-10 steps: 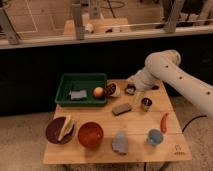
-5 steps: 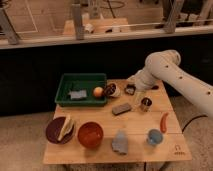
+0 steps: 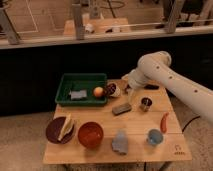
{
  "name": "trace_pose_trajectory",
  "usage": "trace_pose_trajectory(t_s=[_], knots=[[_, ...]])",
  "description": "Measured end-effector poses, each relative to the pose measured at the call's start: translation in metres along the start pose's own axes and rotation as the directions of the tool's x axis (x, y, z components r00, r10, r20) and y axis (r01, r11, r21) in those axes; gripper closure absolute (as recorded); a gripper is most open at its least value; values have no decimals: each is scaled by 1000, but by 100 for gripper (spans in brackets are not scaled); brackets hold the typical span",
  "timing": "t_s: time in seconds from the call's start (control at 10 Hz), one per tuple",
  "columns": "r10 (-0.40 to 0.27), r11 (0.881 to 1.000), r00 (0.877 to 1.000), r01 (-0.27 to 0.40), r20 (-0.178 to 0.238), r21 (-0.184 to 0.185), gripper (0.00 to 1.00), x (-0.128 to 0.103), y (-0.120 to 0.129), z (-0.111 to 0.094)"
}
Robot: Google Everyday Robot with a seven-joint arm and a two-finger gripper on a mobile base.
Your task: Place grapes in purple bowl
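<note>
The gripper [image 3: 126,90] hangs mid-frame, fingers spread wide, just right of the grapes [image 3: 112,90] beside the green tray [image 3: 65,86]. The purple bowl [image 3: 51,131] sits lower left. The printed mark [image 3: 178,148] at the lower-right corner of the table [image 3: 140,125] is unreadable.

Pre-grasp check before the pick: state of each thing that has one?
pincer: open, at the right side of the grapes
grapes: beside the green tray, not in a bowl
purple bowl: upright, holds a yellow item, no grapes
orange-red bowl: upright, empty
blue cup: upright
green tray: holds a grey item and an orange fruit
</note>
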Motion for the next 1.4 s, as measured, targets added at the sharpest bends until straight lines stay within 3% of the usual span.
trace_pose_trajectory(t_s=[0.2,0.5,0.9,1.1,1.4], knots=[[-7,1000,1000,7,12,28,20,-7,-31,39],[-11,998,998,8,56,56,20,-18,-44,81],[-54,996,991,45,125,77,20,-43,-52,93],[-75,995,988,65,137,77,20,-54,-54,98],[-88,996,986,83,140,44,20,-60,-49,121]])
